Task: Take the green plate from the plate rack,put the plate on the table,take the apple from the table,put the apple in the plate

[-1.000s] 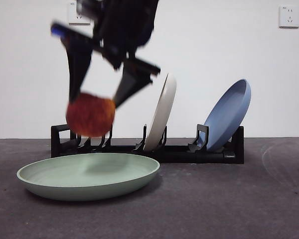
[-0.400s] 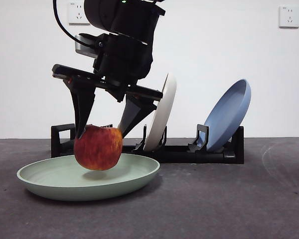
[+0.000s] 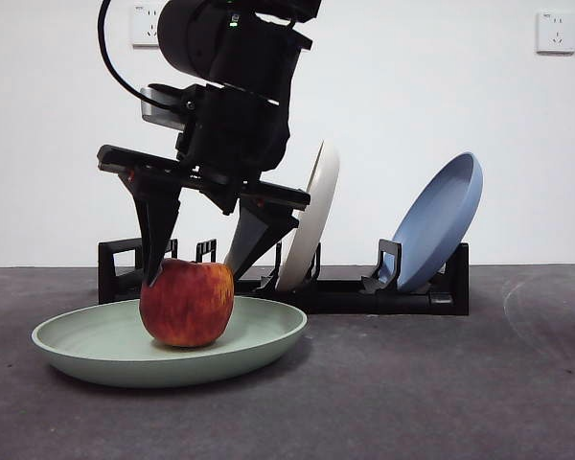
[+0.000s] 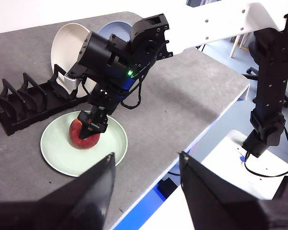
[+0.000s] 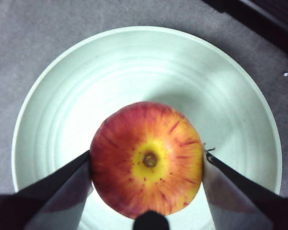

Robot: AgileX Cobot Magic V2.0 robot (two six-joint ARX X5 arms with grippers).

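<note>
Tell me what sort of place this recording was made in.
Probably a robotics lab or test room, not a home kitchen. The table stands before a bare white wall with a socket, an office chair sits beside it, and the only dishes are props: a green plate and a rack with a white and a blue plate.

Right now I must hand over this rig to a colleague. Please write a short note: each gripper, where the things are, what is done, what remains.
Right gripper: above the plate, jaws at both sides of the large red-and-yellow apple; grip or release unclear.
Left gripper: open, empty, waiting high off the table's edge.
The pale mint green round plate lies flat on the dark grey table, before the long black plastic rack.
Done: plate out, apple resting in it.
Left: confirm release, lift the right arm away.
</note>
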